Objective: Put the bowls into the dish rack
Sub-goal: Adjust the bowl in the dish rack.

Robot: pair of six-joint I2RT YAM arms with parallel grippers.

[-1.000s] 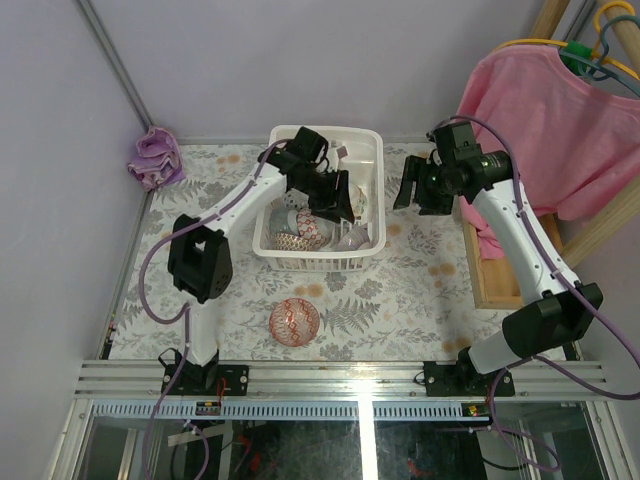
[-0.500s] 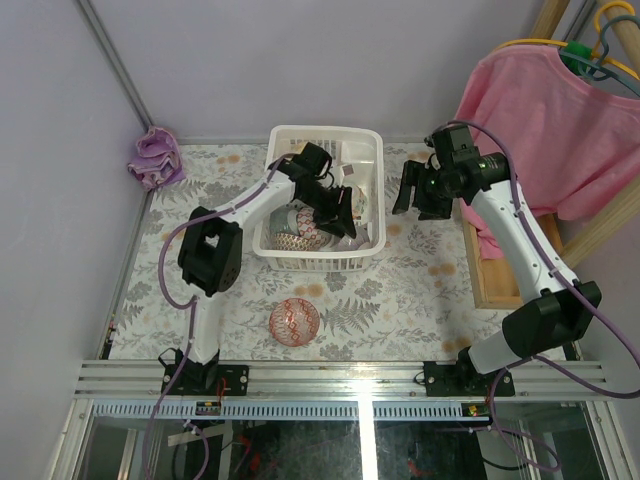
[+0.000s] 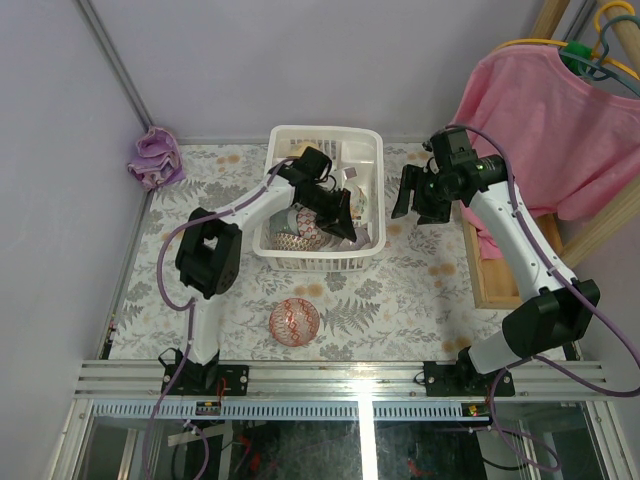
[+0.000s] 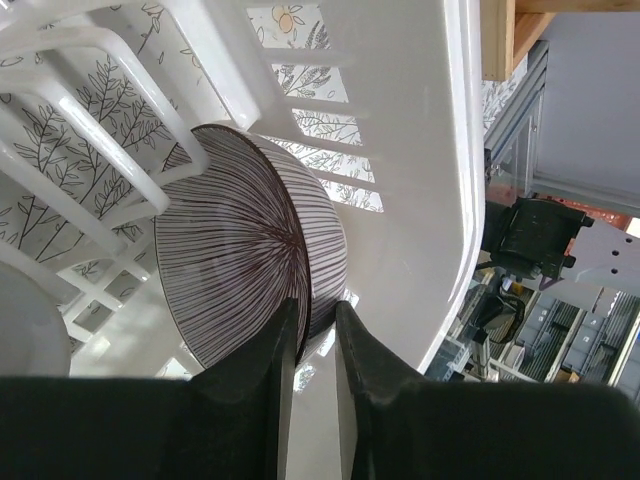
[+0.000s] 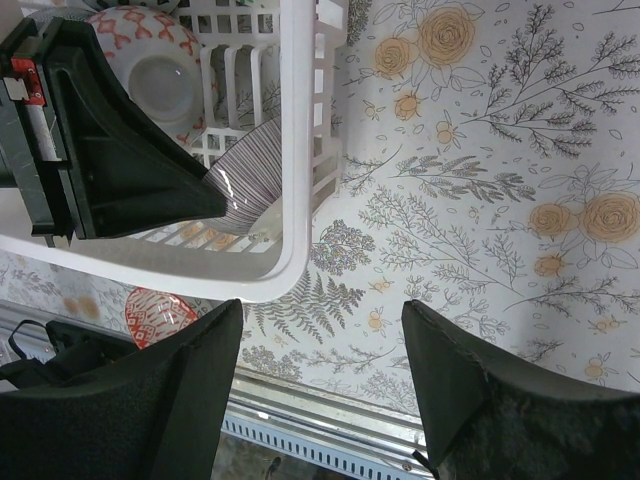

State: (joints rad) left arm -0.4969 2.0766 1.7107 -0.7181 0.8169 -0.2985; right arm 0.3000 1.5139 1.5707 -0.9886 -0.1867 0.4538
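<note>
**Where the three cameras sit**

Top cam hangs high behind the arm bases, looking down on the whole table (image 3: 400,290). Left wrist cam is jammed right inside the dish rack (image 4: 440,150), super close on a striped bowl (image 4: 240,270). Right wrist cam looks down from a bit higher, beside the rack's corner. All three catch that rack and striped bowl.

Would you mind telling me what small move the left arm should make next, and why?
Probably open the left claw and back away. Its fingers pinch the rim of the striped bowl, which already stands on edge inside the rack against the wall. A red bowl waits on the table.
</note>
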